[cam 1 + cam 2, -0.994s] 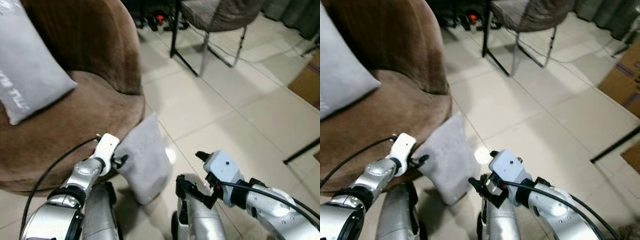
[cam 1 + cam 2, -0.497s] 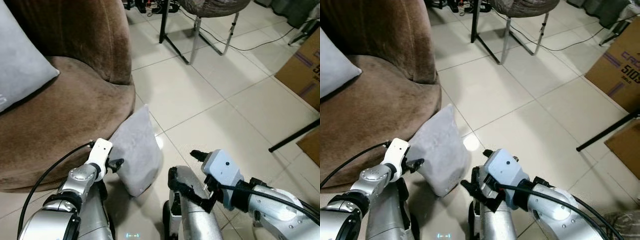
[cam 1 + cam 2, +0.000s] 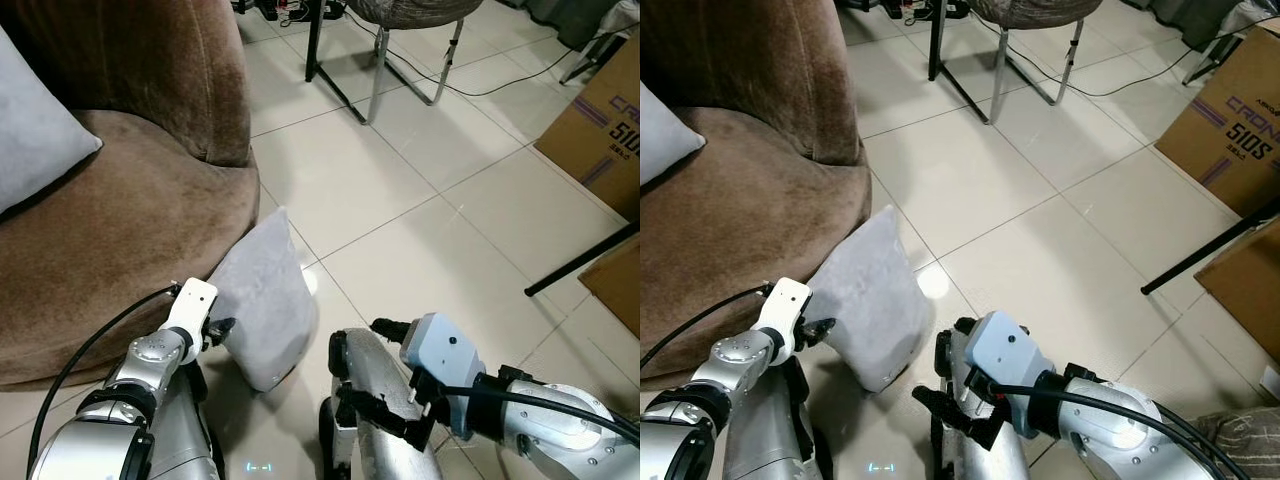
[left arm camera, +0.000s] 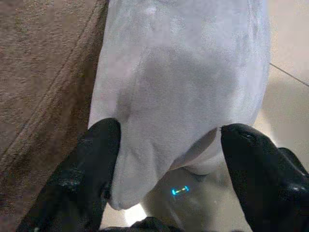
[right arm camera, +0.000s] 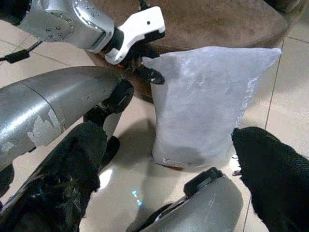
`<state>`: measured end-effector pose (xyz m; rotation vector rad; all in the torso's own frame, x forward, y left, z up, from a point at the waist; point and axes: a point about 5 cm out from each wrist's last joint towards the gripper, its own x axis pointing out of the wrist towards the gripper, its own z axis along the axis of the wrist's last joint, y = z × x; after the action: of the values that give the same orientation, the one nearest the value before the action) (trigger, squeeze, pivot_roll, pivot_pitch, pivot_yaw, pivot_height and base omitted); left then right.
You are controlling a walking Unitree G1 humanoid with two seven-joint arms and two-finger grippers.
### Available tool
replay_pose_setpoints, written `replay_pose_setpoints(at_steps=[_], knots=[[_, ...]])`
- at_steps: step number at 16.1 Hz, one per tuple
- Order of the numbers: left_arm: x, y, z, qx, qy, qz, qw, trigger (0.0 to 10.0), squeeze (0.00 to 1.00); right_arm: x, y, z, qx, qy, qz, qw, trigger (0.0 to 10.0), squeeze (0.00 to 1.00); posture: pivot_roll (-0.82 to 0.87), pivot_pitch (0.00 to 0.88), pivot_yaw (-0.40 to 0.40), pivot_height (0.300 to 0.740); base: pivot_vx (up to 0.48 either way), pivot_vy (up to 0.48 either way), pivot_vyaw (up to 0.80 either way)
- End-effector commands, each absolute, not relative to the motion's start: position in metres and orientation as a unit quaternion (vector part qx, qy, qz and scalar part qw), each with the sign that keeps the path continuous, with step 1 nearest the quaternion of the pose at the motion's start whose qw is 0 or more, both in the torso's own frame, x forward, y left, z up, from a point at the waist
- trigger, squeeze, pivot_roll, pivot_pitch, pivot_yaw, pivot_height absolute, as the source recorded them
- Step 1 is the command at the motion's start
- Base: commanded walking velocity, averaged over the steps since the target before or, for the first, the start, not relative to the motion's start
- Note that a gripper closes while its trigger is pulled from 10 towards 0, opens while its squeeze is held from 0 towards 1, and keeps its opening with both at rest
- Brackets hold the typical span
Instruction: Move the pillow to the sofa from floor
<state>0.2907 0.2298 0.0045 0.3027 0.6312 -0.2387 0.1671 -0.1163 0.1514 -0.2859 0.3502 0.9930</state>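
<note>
Because the pillow (image 3: 264, 300) stands on edge on the floor tiles (image 3: 420, 200), leaning against the front of the brown sofa (image 3: 120, 260), I have the left gripper (image 4: 164, 159) at its near side with its black fingers open in front of the pillow. In the left wrist view the fabric shows between the fingers (image 4: 84, 171), which stand wide apart, so I judge them still open, not yet clamped on the pillow. Gripping the near edge makes sense to me: it is the one part that sticks out toward me and leaves the sofa side free for a lift.

My right gripper (image 5: 169, 159) hangs low in front of my legs with its fingers spread wide apart, looking at the pillow's other face and holding nothing. I read it as ready to support the far side if the cushion sags.

A second grey cushion (image 3: 35, 130) already lies on the sofa seat to the left, so I would aim for the bare brown seat beside it. The sofa's rounded front edge is the obstacle; the pillow must rise over it. A metal-legged chair (image 3: 400, 40) and a cardboard box (image 3: 600, 120) stand well apart, off to the right, with cables (image 3: 480, 85) on the floor near the chair.
</note>
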Motion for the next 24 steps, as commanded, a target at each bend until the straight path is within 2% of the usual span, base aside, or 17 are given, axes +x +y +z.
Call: replay_pose_setpoints(at_steps=[1, 6, 24], knots=[[0.287, 0.231, 0.000, 0.158, 0.324, -0.117, 0.925, 0.0, 0.00, 0.165, -0.119, 0.148, -0.138, 0.177, 0.471, 0.853, 10.0, 0.00, -0.38, 0.176, -0.164, 0.550, 0.000, 0.000, 0.00], [0.287, 0.235, 0.001, 0.165, 0.324, -0.108, 0.925, 0.0, 0.00, 0.157, -0.121, 0.145, -0.129, 0.192, 0.486, 0.843, 10.0, 0.00, -0.37, 0.170, -0.169, 0.550, 0.000, 0.000, 0.00], [0.285, 0.243, 0.002, 0.179, 0.330, -0.105, 0.921, 0.0, 0.00, 0.158, -0.123, 0.143, -0.132, 0.192, 0.481, 0.845, 10.0, 0.00, -0.36, 0.157, -0.161, 0.550, 0.000, 0.000, 0.00]])
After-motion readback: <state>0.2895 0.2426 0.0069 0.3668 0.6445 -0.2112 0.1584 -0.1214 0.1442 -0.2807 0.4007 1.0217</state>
